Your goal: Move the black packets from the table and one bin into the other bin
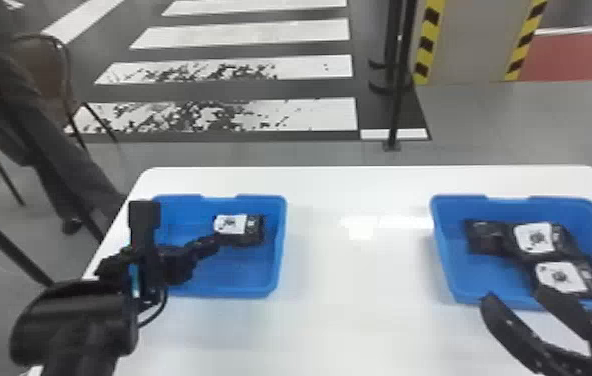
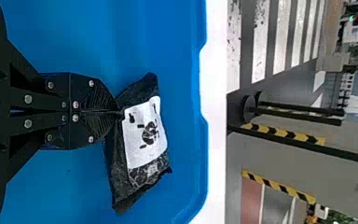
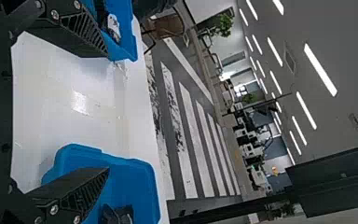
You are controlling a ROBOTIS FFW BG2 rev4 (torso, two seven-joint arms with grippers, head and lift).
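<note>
2 blue bins on white table

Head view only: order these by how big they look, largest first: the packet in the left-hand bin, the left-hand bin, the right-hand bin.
1. Right-hand bin
2. Left-hand bin
3. Packet in the left-hand bin, clearly the smallest

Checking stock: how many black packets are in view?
4: one packet in the left bin, three in the right bin: leftmost packet, middle packet, nearest packet. More may be hidden.
</note>
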